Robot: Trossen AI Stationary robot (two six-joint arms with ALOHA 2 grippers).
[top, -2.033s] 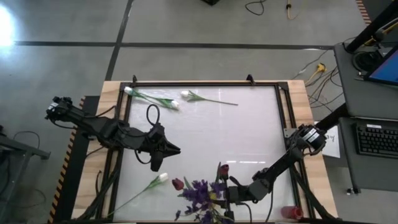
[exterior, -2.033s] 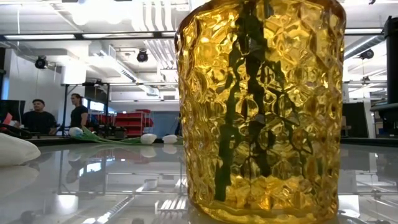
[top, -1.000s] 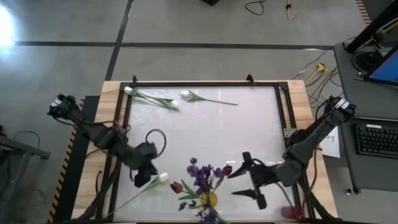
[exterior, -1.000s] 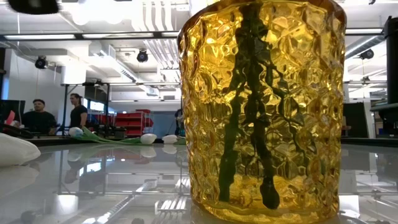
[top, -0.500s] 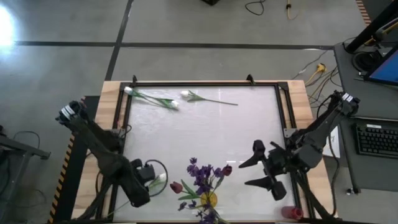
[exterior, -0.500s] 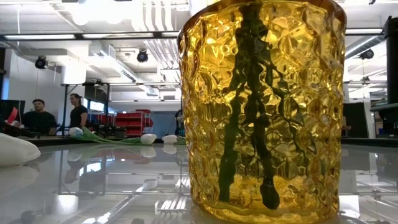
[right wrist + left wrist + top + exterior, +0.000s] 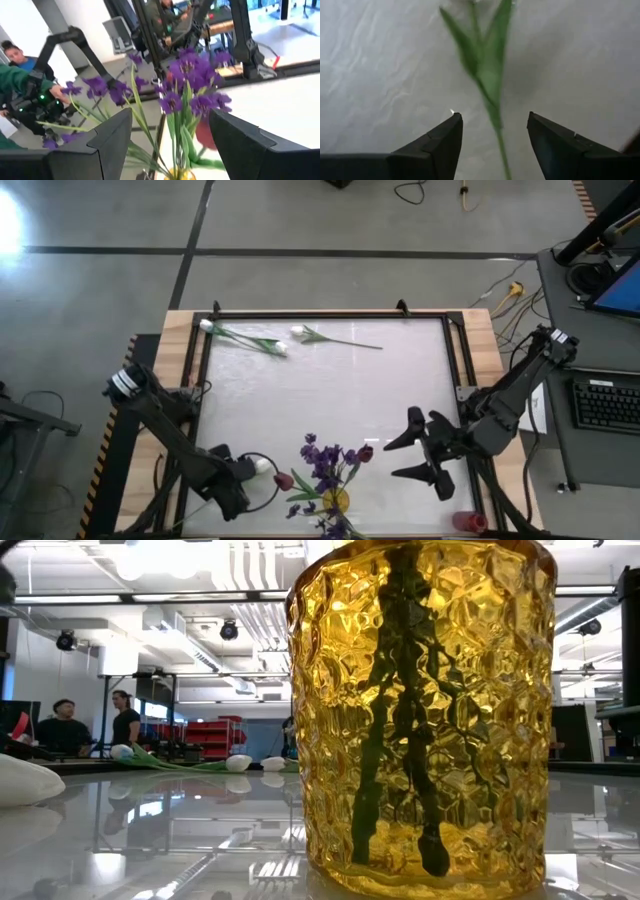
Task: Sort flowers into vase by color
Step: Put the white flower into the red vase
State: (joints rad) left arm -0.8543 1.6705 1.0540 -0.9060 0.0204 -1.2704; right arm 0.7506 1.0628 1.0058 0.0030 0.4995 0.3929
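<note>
1. The white tulip (image 7: pixel 262 465) lies flat on the table (image 7: pixel 330 395) at its near left edge, just beside the vase (image 7: pixel 420 720). It should be light, with a thin stem (image 7: pixel 501 145) that bends easily and may slip.
2. I would take hold on the stem below the leaves (image 7: pixel 487 70), not on the bud, which looks soft.
3. My left gripper (image 7: pixel 492 135) is low over this stem, jaws wide apart on both sides of it, holding nothing.
4. My right gripper (image 7: pixel 428 448) hangs right of the vase, open and empty, facing the purple flowers (image 7: pixel 192 80).
5. Three more white tulips (image 7: pixel 250 340) lie at the far edge; I think two of their stems cross.
</note>
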